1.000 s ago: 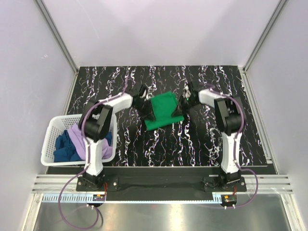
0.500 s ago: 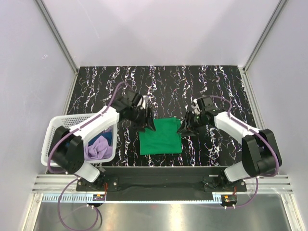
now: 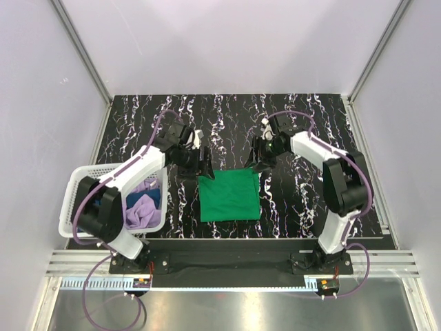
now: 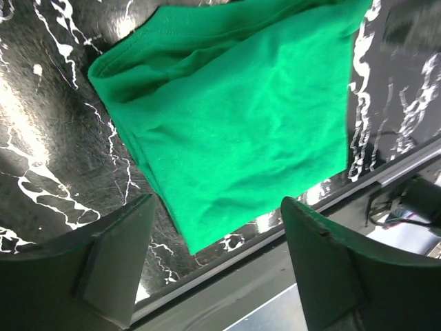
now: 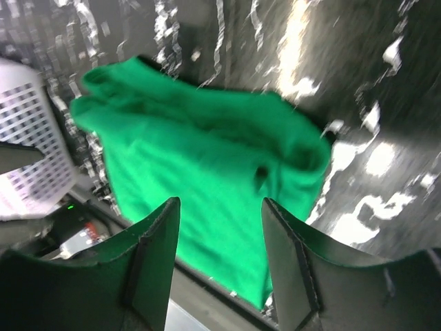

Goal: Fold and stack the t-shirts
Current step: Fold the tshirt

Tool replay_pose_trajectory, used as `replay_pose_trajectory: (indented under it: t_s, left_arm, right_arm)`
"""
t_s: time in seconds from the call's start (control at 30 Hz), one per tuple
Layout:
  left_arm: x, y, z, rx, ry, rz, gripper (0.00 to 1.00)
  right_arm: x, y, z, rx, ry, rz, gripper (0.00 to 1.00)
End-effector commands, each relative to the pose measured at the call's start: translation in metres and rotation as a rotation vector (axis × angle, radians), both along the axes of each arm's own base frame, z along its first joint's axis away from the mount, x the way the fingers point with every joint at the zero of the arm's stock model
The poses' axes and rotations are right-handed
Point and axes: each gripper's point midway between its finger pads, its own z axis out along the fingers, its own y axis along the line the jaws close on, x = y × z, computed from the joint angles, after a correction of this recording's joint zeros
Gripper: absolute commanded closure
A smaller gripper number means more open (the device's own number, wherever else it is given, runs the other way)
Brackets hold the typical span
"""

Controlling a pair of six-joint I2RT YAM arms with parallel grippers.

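green t-shirt [image 3: 229, 196] folded on table [image 3: 296, 117], white basket [image 3: 74, 200] well left

Both arms reach out over the middle, mirrored. The left arm [image 3: 131, 181] bends its elbow far out to its own side, forearm angling forward and inward, wrist tipped down. The left gripper [image 3: 205, 165] points in toward the centre, jaws standing wide apart; in its wrist view the two dark fingers [image 4: 114, 258] frame the shot, well separated. The right arm [image 3: 342, 181] rises from its base, elbow high, forearm sweeping inward. The right gripper [image 3: 260, 160] faces its partner, jaws parted too, a little narrower.
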Motion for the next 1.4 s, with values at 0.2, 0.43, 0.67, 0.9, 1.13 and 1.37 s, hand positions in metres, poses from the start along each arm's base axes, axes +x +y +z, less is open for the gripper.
replay_pose_trajectory:
  t_s: [0.2, 0.43, 0.67, 0.9, 1.13, 1.37]
  left_arm:
    - [0.015, 0.015, -0.036, 0.124, -0.022, -0.040, 0.11]
    - [0.037, 0.011, -0.052, 0.118, 0.004, -0.026, 0.27]
    - [0.055, 0.013, -0.058, 0.130, -0.005, -0.014, 0.32]
    - [0.065, 0.006, -0.060, 0.069, 0.009, -0.027, 0.53]
    - [0.061, -0.002, -0.050, 0.008, 0.007, -0.029, 0.89]
    - [0.058, -0.005, -0.010, -0.033, -0.046, -0.012, 0.85]
  right_arm:
    - [0.030, 0.000, -0.016, -0.068, -0.031, 0.053, 0.49]
    - [0.032, 0.000, -0.023, -0.069, -0.009, 0.035, 0.60]
    - [0.037, 0.005, -0.024, -0.052, -0.008, 0.023, 0.61]
    - [0.037, 0.009, -0.020, -0.021, 0.001, 0.013, 0.70]
    - [0.030, 0.012, 0.001, 0.024, 0.007, -0.030, 1.00]
    - [0.010, -0.002, 0.034, 0.002, 0.004, -0.116, 1.00]
